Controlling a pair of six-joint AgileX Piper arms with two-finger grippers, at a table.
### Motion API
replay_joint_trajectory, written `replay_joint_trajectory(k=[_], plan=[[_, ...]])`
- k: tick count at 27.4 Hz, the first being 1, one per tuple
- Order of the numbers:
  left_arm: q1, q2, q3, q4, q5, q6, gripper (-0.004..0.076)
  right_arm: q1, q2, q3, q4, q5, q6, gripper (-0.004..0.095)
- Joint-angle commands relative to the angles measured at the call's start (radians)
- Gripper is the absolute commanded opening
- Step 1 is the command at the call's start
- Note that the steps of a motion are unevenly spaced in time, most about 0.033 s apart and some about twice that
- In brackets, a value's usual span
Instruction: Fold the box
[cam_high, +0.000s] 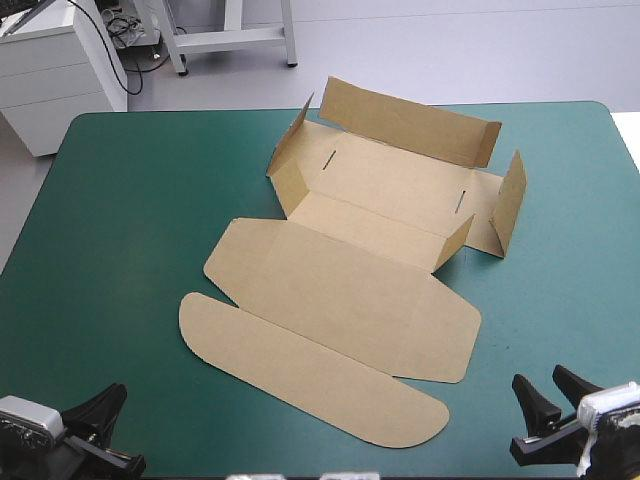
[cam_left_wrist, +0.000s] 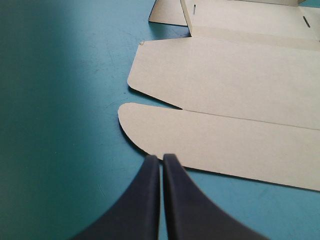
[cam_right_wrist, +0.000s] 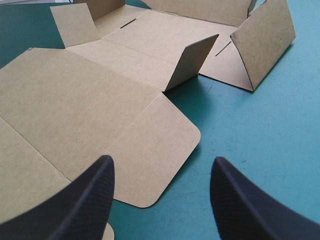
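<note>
High view shows the brown box (cam_high: 390, 185) opened out on the teal-green tabletop (cam_high: 120, 200), spanning the middle from close to the far edge down toward the near edge. On the part nearer the far edge the long back wall (cam_high: 410, 120) is raised. The smaller side flaps (cam_high: 288, 150) at its two ends stand tilted up, and two short slots (cam_high: 329, 159) show between them. The broad lid panel (cam_high: 345, 285) and the rounded tuck flap (cam_high: 310, 375) lie flat, toward the near edge.

The left pincer (cam_left_wrist: 161, 158) sits at the near left corner with its black fingers pressed together in a pointed arch. It is aimed at the tuck flap's rounded end, apart from it and gripping nothing. The right pincer (cam_right_wrist: 162, 162) sits at the near right corner with its fingers spread wide. It faces the lid panel's rounded corner and is apart from the box.
</note>
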Motion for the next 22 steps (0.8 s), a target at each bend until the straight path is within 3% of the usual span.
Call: replay_joint_trajectory(k=[1, 15, 22], plan=[[-0.003, -0.001, -0.022, -0.007, -0.074, 0.002, 0.0007, 0.0, 0.124, -0.075, -0.004, -0.063, 0.004, 0.0521], [-0.003, -0.001, -0.022, -0.007, -0.074, 0.002, 0.0007, 0.0, 0.729, -0.439, 0.0, -0.092, 0.082, 0.0521], [-0.003, -0.001, -0.022, -0.007, -0.074, 0.002, 0.0007, 0.0, 1.123, -0.687, 0.088, 0.006, 0.106, 0.0521]])
